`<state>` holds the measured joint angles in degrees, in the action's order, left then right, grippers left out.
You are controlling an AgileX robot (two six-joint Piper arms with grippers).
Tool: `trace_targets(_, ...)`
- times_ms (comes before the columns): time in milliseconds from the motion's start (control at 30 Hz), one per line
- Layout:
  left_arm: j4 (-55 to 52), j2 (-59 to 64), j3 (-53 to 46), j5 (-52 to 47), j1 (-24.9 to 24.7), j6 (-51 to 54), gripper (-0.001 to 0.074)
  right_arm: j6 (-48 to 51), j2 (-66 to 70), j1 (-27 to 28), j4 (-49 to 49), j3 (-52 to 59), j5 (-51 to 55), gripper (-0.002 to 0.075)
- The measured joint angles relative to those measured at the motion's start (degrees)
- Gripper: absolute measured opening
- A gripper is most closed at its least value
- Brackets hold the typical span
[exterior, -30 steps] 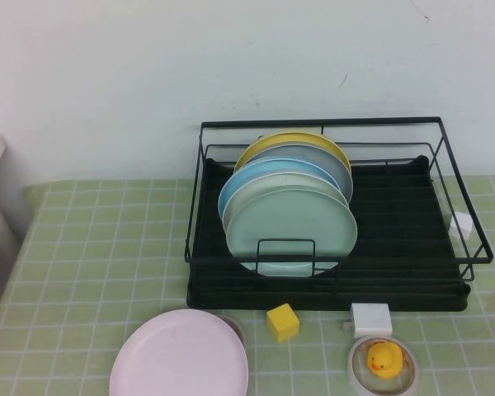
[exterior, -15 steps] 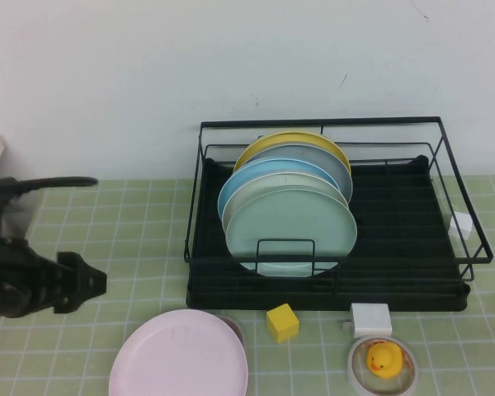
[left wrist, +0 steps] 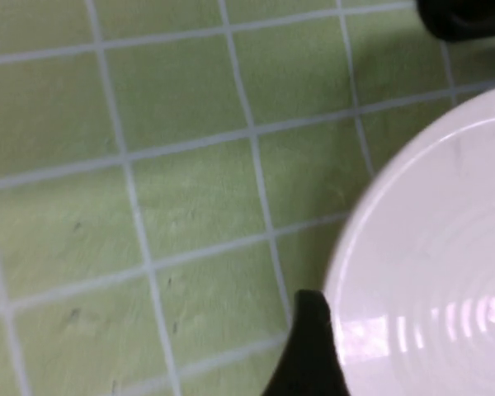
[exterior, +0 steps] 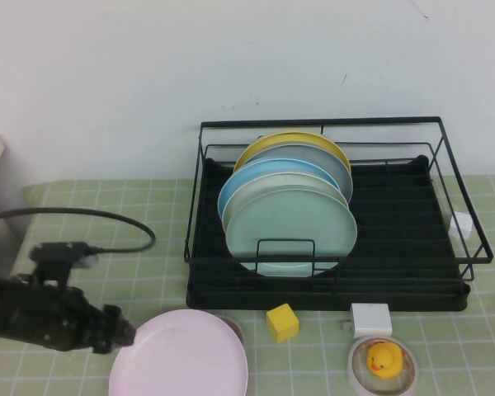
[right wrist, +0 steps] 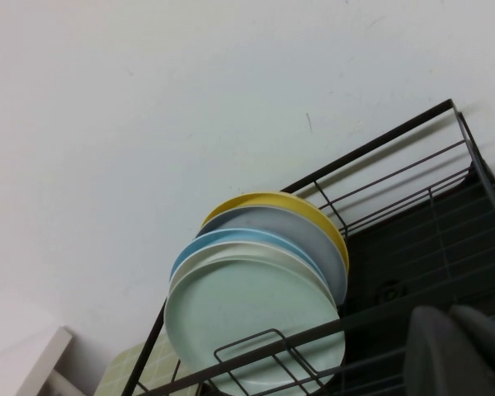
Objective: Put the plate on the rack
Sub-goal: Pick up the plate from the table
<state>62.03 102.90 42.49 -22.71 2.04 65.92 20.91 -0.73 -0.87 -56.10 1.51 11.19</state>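
Here, one pink plate (exterior: 180, 355) beside the left claw (exterior: 120, 337) — grip unclear — five plates racked in the rack (exterior: 396, 239); right claw (right wrist: 458, 351) unclear.

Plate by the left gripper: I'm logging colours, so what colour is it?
Pale pink, plain; the plate shows best in the high view, left gripper at its rim.

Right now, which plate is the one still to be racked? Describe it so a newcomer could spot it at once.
Start at the black wire rack at the back of the green tiled table. In front of its left end, near the table's front edge, lies the pink plate, with the left gripper at its left rim; the right gripper is not in the high view. It alone lies flat; the yellow, grey, blue and mint plates stand racked.
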Motion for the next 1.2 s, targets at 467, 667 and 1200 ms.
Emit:
trace_targets(467, 32.05, 14.31, 0.95, 0.2, -2.54, 38.66, 0.0461, 0.73, 0.0, 0.0, 0.0, 0.0, -0.79, -0.0002)
trace_targets(667, 31.6, 14.68, 0.95, -1.56, -2.54, 39.15, 0.012, 0.77, 0.0, 0.0, 0.0, 0.0, -0.79, -0.0002)
trace_targets(1200, 24.63, 3.39, 0.39, -19.56, -2.54, 28.13, 0.0007, 0.87, 0.0, 0.0, -1.54, 0.0, -0.68, -0.0002)
